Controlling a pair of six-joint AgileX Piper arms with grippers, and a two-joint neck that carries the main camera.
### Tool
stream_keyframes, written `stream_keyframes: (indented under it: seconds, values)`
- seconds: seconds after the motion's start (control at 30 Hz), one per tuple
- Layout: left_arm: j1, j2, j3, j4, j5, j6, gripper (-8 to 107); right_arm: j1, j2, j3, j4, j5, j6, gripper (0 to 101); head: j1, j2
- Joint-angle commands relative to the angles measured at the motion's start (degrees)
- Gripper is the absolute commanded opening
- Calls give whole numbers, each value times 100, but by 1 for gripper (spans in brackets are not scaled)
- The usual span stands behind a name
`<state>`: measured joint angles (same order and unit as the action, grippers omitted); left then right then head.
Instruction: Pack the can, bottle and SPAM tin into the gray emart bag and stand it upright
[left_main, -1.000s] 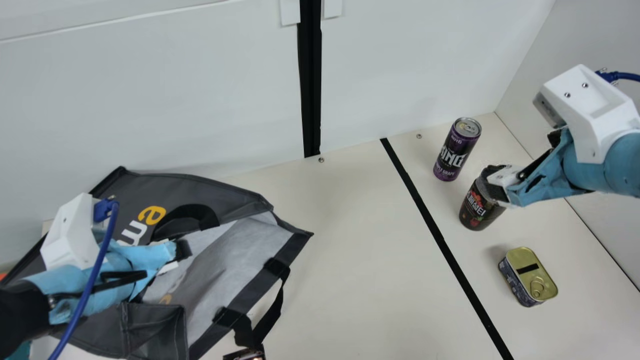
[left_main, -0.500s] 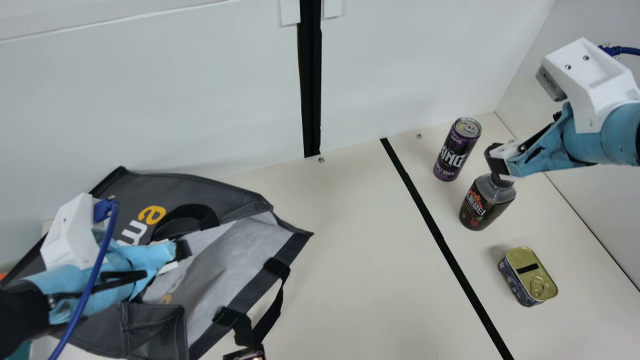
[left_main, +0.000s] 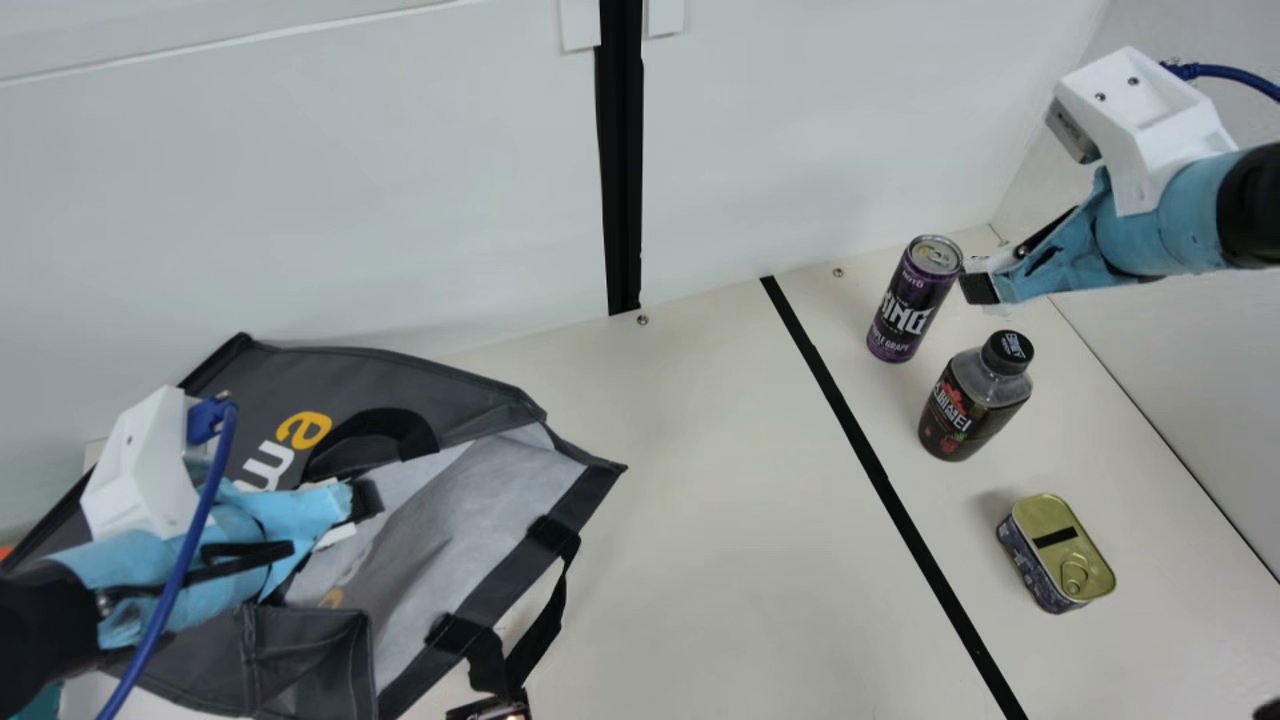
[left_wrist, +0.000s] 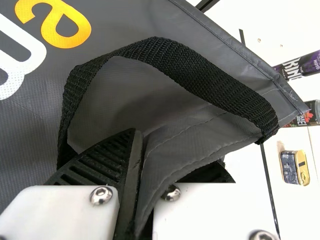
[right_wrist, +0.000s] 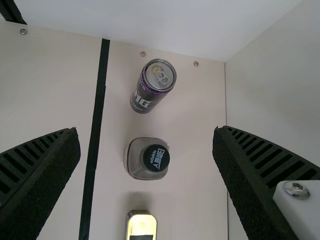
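Note:
In the main view my left gripper (left_main: 362, 500) is at the gray bag (left_main: 500, 480), which lies on its side with its mouth facing right. The left wrist view has the left gripper (left_wrist: 142, 175) shut on the bag's rim (left_wrist: 165, 170), beside a black strap handle. My right gripper (left_main: 978, 285) hovers right of the purple can (left_main: 912, 300), above and behind the dark bottle (left_main: 975, 395); both stand upright. In the right wrist view the right gripper (right_wrist: 147, 150) is open, its fingers wide apart, holding nothing. The SPAM tin (left_main: 1058, 555) rests on the table nearer the front.
A black tape line (left_main: 880, 480) crosses the table (left_main: 740, 520) between bag and items. White walls rise at the back and right. The bag's other handle (left_main: 545, 620) hangs over the table, near a small dark object (left_main: 490, 709) at the bottom edge.
My right gripper has moved level away from the bottle's top and shifted back and slightly left, leaving the bottle standing in place. The left arm, bag, can and tin have kept still.

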<state>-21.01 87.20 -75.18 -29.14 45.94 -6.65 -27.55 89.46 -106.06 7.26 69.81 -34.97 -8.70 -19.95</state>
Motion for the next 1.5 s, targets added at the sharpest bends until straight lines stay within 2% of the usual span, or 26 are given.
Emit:
stream_keyframes:
  seconds: [0.0, 1.03, 1.47]
  values:
    - [0, 0, 0, 0, 0, 0, -8, 17, 146, -102, -23, 9, 15, 95, -130, -5]
    - [0, 0, 0, 0, 0, 0, -8, 388, 2093, -1402, -297, 9, 343, 95, -130, -5]
    - [0, 0, 0, 0, 0, 0, -8, 460, 2914, -2183, -395, 9, 469, 95, -130, -5]
